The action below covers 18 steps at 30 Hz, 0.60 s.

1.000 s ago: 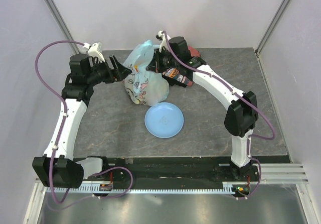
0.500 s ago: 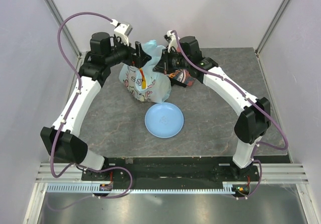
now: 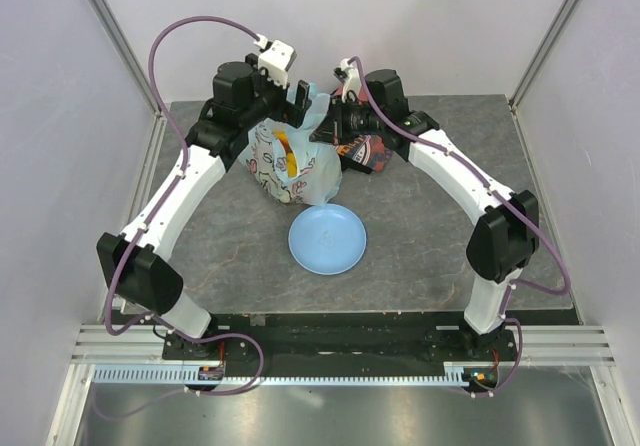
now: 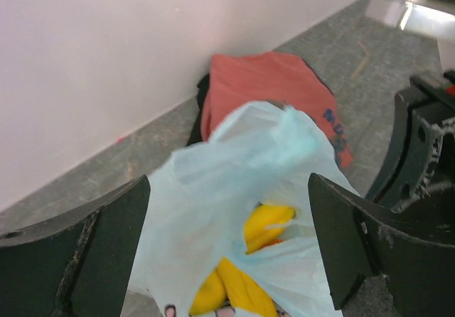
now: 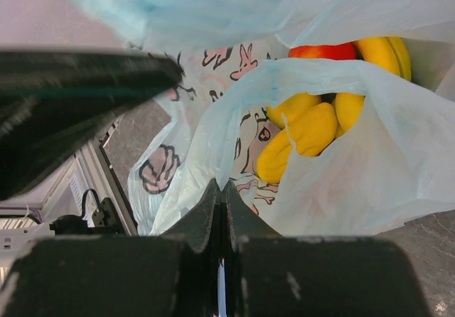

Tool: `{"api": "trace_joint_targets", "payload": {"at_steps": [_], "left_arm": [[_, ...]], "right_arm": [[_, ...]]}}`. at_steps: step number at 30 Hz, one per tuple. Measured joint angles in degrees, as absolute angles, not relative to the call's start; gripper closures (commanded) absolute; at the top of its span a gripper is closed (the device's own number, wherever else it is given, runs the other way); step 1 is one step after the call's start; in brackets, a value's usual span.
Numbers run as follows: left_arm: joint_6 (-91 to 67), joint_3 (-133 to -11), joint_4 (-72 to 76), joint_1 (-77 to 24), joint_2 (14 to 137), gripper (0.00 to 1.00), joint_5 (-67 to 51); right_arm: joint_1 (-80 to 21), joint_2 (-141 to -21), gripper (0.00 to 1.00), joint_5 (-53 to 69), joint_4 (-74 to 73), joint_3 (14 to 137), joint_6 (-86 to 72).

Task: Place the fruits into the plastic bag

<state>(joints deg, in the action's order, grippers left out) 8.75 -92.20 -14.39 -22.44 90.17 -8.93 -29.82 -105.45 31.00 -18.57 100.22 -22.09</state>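
Note:
The light-blue plastic bag stands at the back of the table with its mouth held up. Yellow bananas show through the opening. In the left wrist view the bananas lie inside the bag, and my left gripper hangs open above it, one finger on each side and touching nothing. My right gripper is shut on the bag's rim. Its view shows the bananas and a red fruit inside. The other fruits are hidden.
An empty light-blue plate lies in front of the bag. A folded dark-red cloth sits behind the bag, seen too in the left wrist view. White walls close in the back and both sides.
My left arm has swung up and to the right, from the bag's left side to above its mouth, and its jaws have opened wider. The right gripper has kept its hold on the rim.

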Motion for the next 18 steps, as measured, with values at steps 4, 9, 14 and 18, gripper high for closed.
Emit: {"api": "trace_joint_targets", "payload": {"at_steps": [4, 9, 14, 18], "left_arm": [[10.2, -92.2, -11.53, -22.85, 90.19, 0.07, -4.73], [11.35, -92.77, -10.35, -22.5, 91.55, 0.63, -4.69], [9.74, -95.68, -12.45, -21.54, 96.23, 0.99, -5.56], [4.03, -99.18, -16.73, -16.93, 97.71, 0.98, -5.52]], "right_arm": [[-29.76, -106.17, 1.0, 31.27, -18.61, 100.33, -22.39], [-29.76, -107.31, 1.0, 31.2, -18.68, 101.43, -22.98], [-29.71, -108.77, 1.0, 30.24, -19.33, 104.4, -23.68], [-29.71, -112.66, 1.0, 29.06, -20.34, 113.95, -23.79]]}}
